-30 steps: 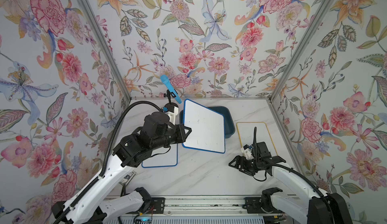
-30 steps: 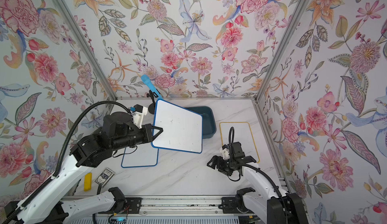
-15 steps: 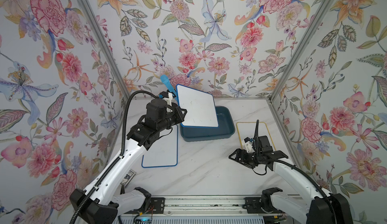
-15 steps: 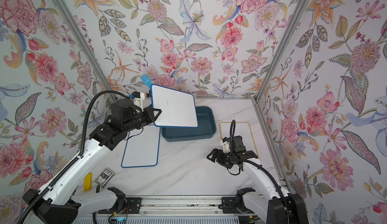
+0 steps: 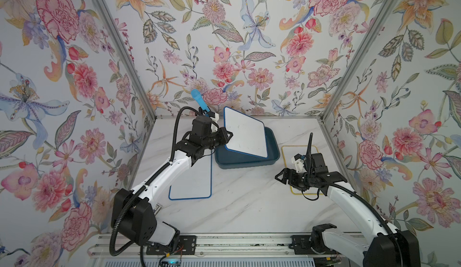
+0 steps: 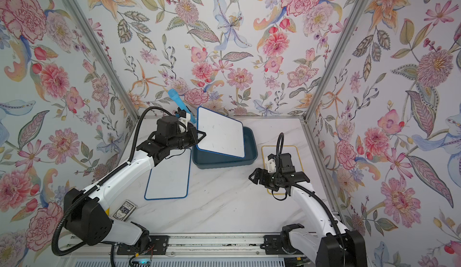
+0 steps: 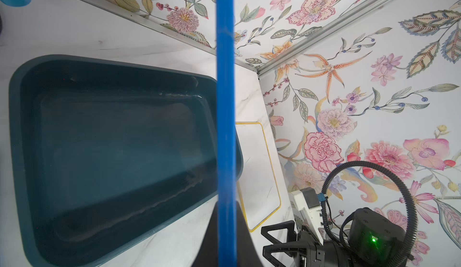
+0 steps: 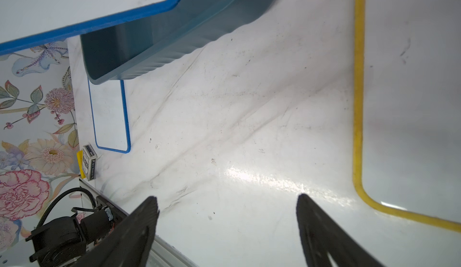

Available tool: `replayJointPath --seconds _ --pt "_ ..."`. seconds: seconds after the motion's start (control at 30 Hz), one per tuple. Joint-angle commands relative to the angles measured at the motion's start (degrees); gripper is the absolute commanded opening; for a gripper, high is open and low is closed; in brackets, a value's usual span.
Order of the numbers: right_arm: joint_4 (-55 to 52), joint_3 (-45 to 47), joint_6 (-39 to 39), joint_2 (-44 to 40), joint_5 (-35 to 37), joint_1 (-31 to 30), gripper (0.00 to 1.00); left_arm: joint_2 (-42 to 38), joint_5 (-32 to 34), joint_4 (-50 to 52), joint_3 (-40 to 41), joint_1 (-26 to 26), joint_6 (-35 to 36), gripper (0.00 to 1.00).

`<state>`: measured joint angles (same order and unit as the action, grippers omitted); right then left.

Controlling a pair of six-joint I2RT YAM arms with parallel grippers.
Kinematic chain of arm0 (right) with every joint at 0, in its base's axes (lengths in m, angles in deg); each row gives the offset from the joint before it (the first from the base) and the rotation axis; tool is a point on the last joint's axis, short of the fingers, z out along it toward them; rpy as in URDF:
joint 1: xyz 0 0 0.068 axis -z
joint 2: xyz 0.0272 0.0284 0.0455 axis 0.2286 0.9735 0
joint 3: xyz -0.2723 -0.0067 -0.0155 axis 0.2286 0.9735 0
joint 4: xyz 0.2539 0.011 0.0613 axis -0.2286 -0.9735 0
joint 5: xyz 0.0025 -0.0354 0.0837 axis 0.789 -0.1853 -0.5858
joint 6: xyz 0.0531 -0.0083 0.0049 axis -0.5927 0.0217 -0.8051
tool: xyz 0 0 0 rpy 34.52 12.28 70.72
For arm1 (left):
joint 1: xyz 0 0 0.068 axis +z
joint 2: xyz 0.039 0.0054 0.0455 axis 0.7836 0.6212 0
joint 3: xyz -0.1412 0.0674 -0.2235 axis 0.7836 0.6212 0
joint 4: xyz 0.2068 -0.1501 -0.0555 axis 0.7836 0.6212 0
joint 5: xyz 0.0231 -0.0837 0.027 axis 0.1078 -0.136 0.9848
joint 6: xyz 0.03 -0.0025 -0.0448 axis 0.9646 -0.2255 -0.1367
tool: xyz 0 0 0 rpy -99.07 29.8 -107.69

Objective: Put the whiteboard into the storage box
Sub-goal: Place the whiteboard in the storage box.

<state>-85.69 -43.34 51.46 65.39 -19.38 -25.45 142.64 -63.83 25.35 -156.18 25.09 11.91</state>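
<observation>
The marble table (image 5: 249,203) fills the floor of this flowered booth. On it, toward 12 o'clock from the middle, sits the storage box (image 5: 245,162), teal, its long side running from 9 to 3.

Above the box hangs the whiteboard (image 5: 245,134), blue-rimmed and tilted, with its high edge toward 12 and its low edge toward 5. It covers most of the box in both top views. From the right wrist view its rim (image 8: 99,26) looks clear of the box wall (image 8: 154,53), so it is not yet lying inside.

A second blue-rimmed board (image 6: 169,180) lies flat at 9 o'clock, just beside the box. A yellow-rimmed board (image 8: 411,91) lies flat at 3 o'clock, partly under the right arm.

The left gripper (image 5: 227,138) is clamped tight on the tilted whiteboard's 9 o'clock edge. The right gripper (image 8: 227,200) has its jaws spread with nothing between them, over bare table beside the yellow rim.

A small card pack (image 6: 124,209) lies near 8 o'clock by the left arm's base.
</observation>
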Motion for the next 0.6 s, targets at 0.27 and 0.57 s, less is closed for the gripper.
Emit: replayJointPath --seconds 0.27,0.57 --pt "-2.4 -1.3 0.2 -1.5 2.5 0.7 0.88 6.5 -6.3 -17.2 2.8 1.8 -2.0 0.00" --pt "-2.3 -1.5 -0.5 -1.1 2.8 0.8 0.88 7.7 -8.2 -17.9 6.3 2.5 -4.3 0.00"
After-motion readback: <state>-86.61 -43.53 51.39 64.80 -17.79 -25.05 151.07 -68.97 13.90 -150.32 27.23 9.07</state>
